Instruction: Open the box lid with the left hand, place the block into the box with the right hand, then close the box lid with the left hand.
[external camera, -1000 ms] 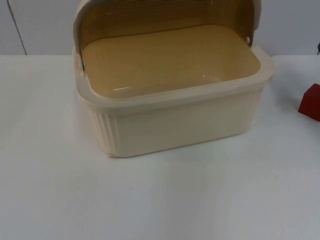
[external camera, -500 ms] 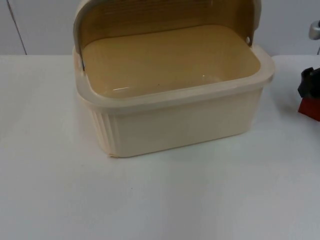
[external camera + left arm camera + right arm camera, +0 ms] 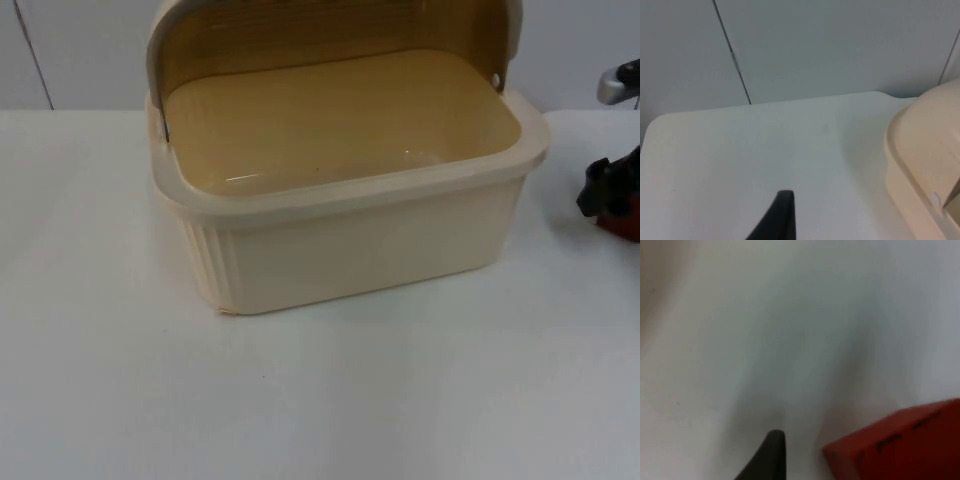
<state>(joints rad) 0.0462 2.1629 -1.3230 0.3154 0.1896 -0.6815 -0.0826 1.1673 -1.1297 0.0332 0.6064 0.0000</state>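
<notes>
The cream box stands in the middle of the table with its lid rolled back and its tan inside bare. At the table's right edge lies the red block, largely covered by my right gripper, which hangs low over it. In the right wrist view the red block lies right beside a black fingertip, with a narrow strip of table between them; that gripper is open and grips nothing. My left gripper waits off to the box's left, over bare table, with the box's corner beside it.
The white table top stretches wide in front of the box and to its left. Behind the box rises the grey partition wall, where the table ends.
My right gripper has come in from the right edge and moved left and down over the red block, which now shows much less. The box and lid have not moved.
</notes>
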